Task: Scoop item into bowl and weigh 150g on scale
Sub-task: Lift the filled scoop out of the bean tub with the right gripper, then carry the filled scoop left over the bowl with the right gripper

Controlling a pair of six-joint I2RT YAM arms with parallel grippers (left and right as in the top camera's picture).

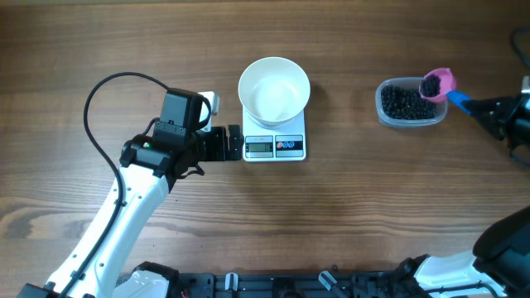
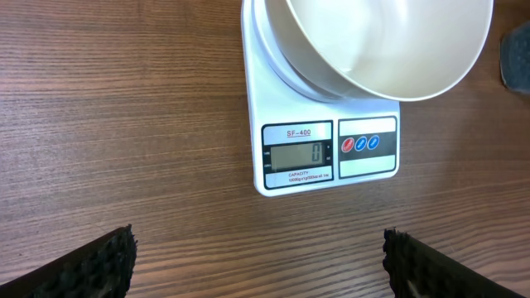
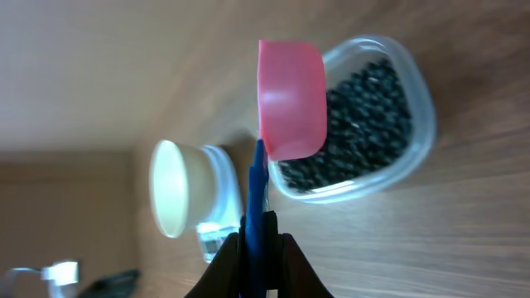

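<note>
The right gripper is clamping its jaws tight on the blue handle of the pink scoop, which is hanging over one corner of the clear tub. The overhead view is showing a dark load in the scoop. The black beans are otherwise lying as a loose heap in that tub, well apart from the white bowl. The bowl is sitting empty on the scale, whose display is reading zero. The left gripper is waiting just beside the scale on the table, jaws fully apart and gripping nothing. In my judgement the beans are going to behave as a light, hard, free-rolling material: no pinch grip would hold them, so they are being handled properly by the scoop alone. The handle, being thin and stiff, is offering the correct hold. The scoop needs keeping level in transit, since any tilt would likely be spilling beans across the table. The bowl appears rigid and smooth, and may be sliding if nudged.
</note>
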